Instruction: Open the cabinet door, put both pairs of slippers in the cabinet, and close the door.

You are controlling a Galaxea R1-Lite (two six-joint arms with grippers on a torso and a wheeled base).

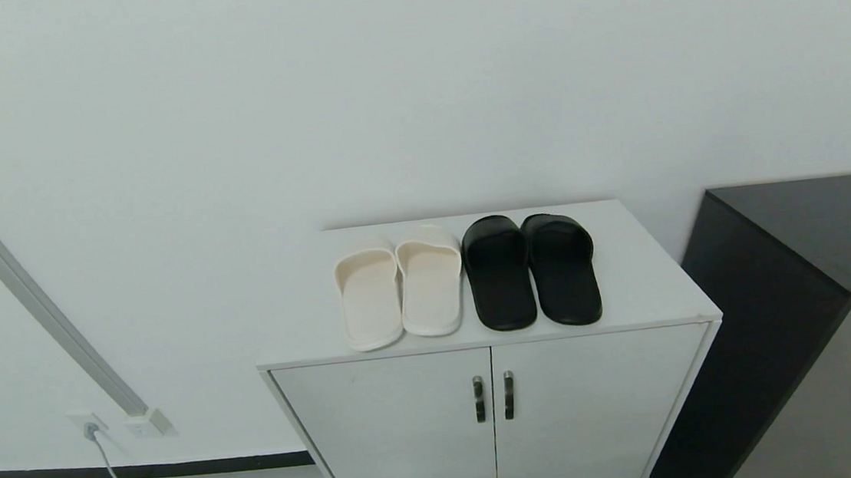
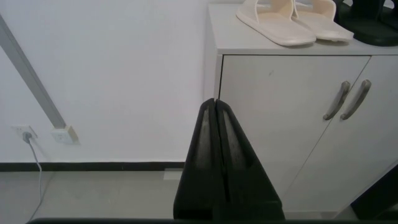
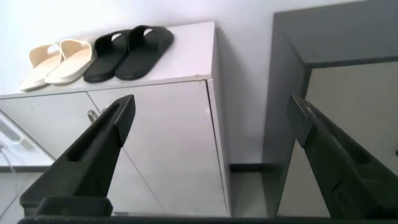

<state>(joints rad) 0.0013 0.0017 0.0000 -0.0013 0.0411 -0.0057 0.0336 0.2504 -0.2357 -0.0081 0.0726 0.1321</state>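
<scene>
A white cabinet stands against the wall with both doors shut and two dark handles at the centre seam. On its top lie a cream pair of slippers and, to their right, a black pair of slippers, heels toward me. My left gripper is shut with its fingers pressed together, low and to the left of the cabinet. My right gripper is open wide with nothing between its fingers, to the right of the cabinet, level with its doors. Both pairs of slippers lie well above and away from it.
A dark grey cabinet stands close on the right of the white one. A grey conduit runs down the wall to a socket with a plugged cable at the left. Open floor lies in front of and left of the cabinet.
</scene>
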